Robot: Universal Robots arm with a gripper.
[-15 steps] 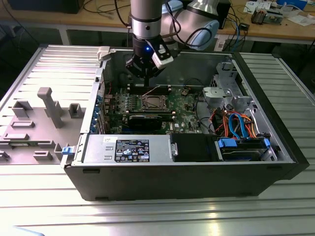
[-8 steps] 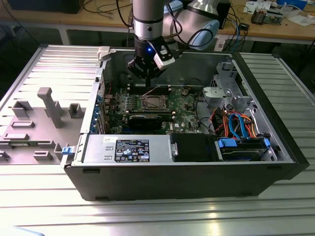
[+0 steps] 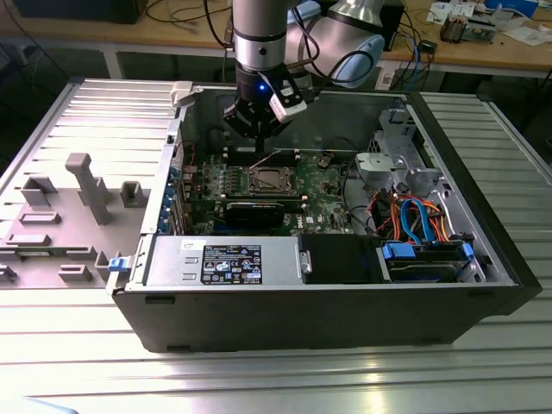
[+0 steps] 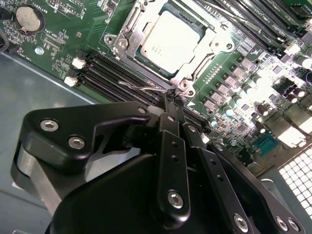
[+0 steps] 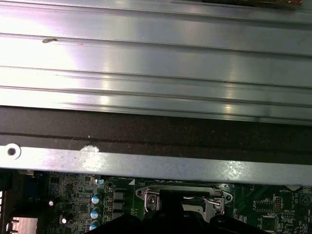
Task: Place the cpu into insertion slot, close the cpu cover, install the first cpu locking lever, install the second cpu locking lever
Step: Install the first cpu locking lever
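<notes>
The cpu (image 4: pixel 170 41), a dull silver square, lies in the insertion slot (image 4: pixel 119 44) on the green board. The cpu cover (image 4: pixel 214 46) is folded down around it as a metal frame. A thin wire locking lever (image 4: pixel 144 89) runs beside the socket's near edge. My gripper (image 4: pixel 169 97) has its black fingers pressed together, tips right at that lever's end. In the exterior view the gripper (image 3: pixel 259 136) hangs inside the open case, just above the socket (image 3: pixel 269 179). In the first wrist view, a lever's bent end (image 5: pixel 214 200) shows at the socket's corner.
Long black memory slots (image 4: pixel 112 73) lie beside the socket, with capacitors (image 4: pixel 239 102) on the other side. The case wall (image 5: pixel 146 161) stands close behind. A power supply (image 3: pixel 224 261), drive cage (image 3: pixel 423 259) and coloured cables (image 3: pixel 414 216) fill the case front. A grey fixture (image 3: pixel 86 185) stands outside.
</notes>
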